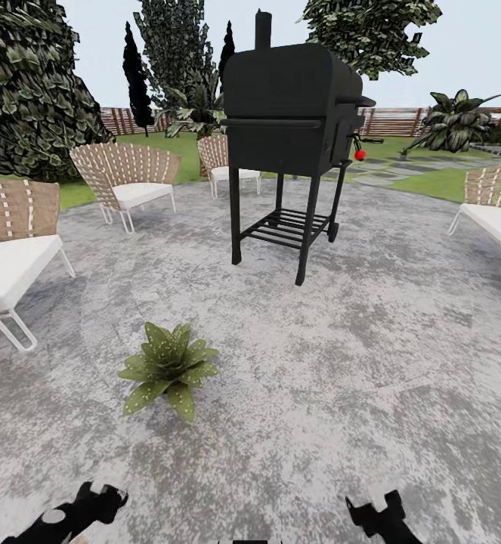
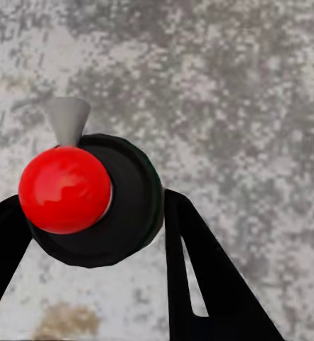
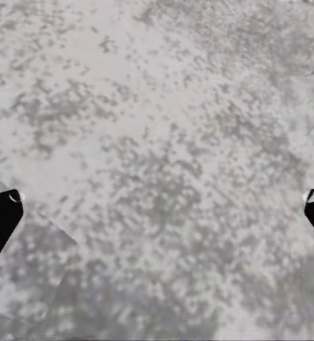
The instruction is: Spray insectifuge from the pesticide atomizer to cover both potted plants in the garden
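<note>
Head view: one potted plant (image 1: pixel 168 368) sits on the grey patio (image 1: pixel 371 363), ahead-left of the robot; black grill (image 1: pixel 292 128) beyond; chairs (image 1: pixel 129 181) around.
Left wrist: left gripper (image 2: pixel 93 234) pinches the atomizer (image 2: pixel 93 199) above the patio.
Right wrist: right gripper (image 3: pixel 160 213) spread, empty, over paving.

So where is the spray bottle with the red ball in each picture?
Head view: the pesticide atomizer sits at the bottom left, held in the left gripper.
Left wrist view: seen from above, its red spot is left of centre, between the two black fingers.
Right wrist view: not in it.
Shared landmark: the mottled grey patio paving lies under everything in all three views.
</note>
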You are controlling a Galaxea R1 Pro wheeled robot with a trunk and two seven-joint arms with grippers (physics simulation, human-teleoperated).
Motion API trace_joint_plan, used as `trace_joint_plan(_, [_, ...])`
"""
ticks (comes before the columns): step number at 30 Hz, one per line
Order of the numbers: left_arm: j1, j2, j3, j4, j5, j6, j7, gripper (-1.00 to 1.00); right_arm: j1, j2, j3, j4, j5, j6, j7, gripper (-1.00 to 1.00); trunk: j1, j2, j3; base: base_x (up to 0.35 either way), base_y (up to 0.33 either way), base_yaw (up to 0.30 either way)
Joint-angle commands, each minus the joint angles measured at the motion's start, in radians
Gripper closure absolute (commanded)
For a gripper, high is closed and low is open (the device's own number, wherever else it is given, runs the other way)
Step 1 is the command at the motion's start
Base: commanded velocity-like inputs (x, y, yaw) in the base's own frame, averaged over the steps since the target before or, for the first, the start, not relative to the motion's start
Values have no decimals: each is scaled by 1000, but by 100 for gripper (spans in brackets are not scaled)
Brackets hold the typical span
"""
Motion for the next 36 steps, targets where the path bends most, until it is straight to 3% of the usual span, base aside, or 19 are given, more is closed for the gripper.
trace_joint_plan(1, [24, -4, 33, 4, 34, -44, 63, 100, 23, 0, -1, 9, -54, -39, -84, -100, 0, 0, -1, 0, 0, 0])
trace_joint_plan(3, [53, -9, 53, 7, 107, -103, 144, 100, 50, 0, -3, 15, -133, -73, -165, -100, 0, 0, -1, 0, 0, 0])
trace_joint_plan(5, [69, -11, 59, 34, 203, -151, 184, 100, 65, 0, -4, 17, -211, -86, -197, -100, 0, 0, -1, 0, 0, 0])
trace_joint_plan(6, [72, -10, 61, 49, 229, -159, 192, 100, 67, 0, -5, 17, -240, -88, -203, -100, 0, 0, -1, 0, 0, 0])
trace_joint_plan(10, [117, -6, 63, 76, 269, -171, 224, 100, 71, 8, -4, 19, -281, -90, -207, -100, 0, 0, -1, 0, 0, 0])
trace_joint_plan(23, [125, -11, 61, 84, 284, -172, 234, 100, 71, 16, -3, 21, -284, -86, -203, -100, 0, 0, -1, 0, 0, 0])
trace_joint_plan(31, [125, -10, 62, 84, 284, -172, 234, 100, 73, 71, -3, 22, -284, -82, -201, -100, 0, 0, -1, 0, 0, 0])
trace_joint_plan(36, [125, -11, 62, 84, 284, -173, 233, 100, 76, 81, -3, 22, -284, -82, -201, -100, 0, 0, -1, 0, 0, 0])
